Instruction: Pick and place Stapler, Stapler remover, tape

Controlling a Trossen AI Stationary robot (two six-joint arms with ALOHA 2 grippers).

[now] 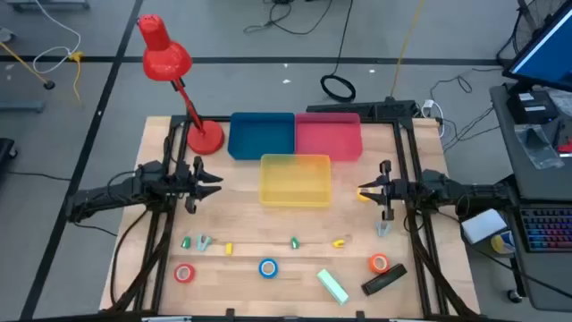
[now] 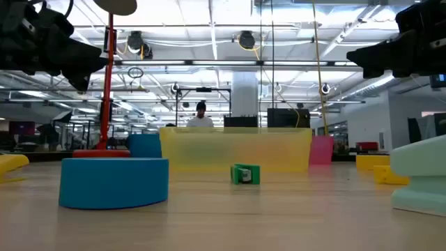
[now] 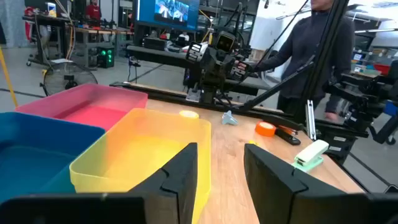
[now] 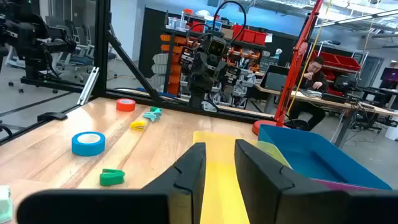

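Observation:
My right gripper (image 1: 368,190) hovers just right of the yellow bin (image 1: 295,199), part open and empty. My left gripper (image 1: 214,182) hangs open and holds nothing, left of that bin. Along the near edge lie the red tape (image 1: 184,273), blue tape (image 1: 268,267) and orange tape (image 1: 378,263), flat on the wood. A mint stapler (image 1: 332,284) and a black stapler (image 1: 384,280) lie there too. Small stapler removers, green (image 1: 293,242), yellow (image 1: 340,241) and others, sit in a row in front of the bins. My right gripper holds nothing between its two fingers (image 4: 186,174). The fingers lie about level and point toward the table's left, at the yellow bin. A yellow tape roll lies on the table, beside the bin's right wall.
A blue bin (image 1: 261,134) and a pink bin (image 1: 328,134) stand behind the yellow one. A red desk lamp (image 1: 165,58) rises from its base (image 1: 206,139) at the far left. People sit and stand in the room beyond the table.

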